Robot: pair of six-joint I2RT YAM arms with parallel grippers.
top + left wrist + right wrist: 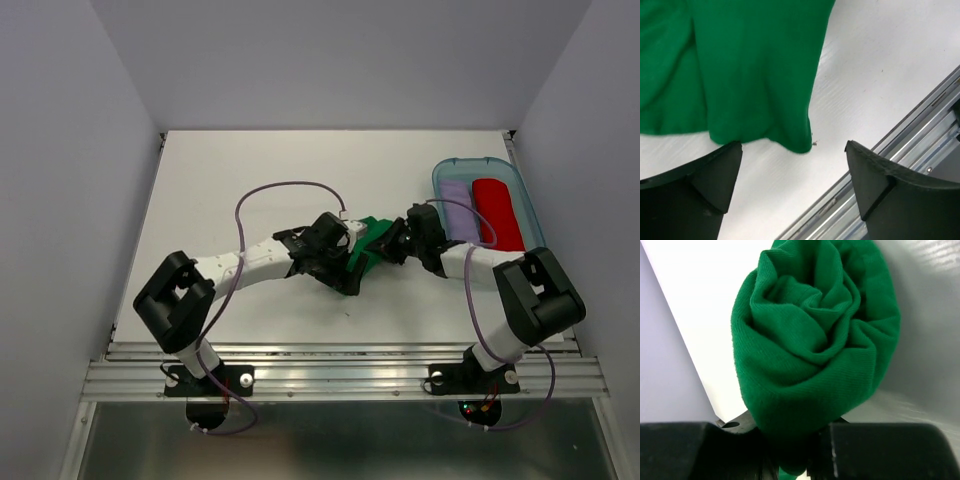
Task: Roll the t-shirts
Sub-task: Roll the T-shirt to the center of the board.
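Green t-shirt sits mid-bench, bunched into a rolled wad between the two arms. Right gripper is pinching the near end of the wad, cloth squeezed between its fingers. Left gripper is spread wide and holds nothing, flat green hem just past its tips. Red t-shirt and lilac t-shirt lie side by side in the blue bin at far right, lilac on the left
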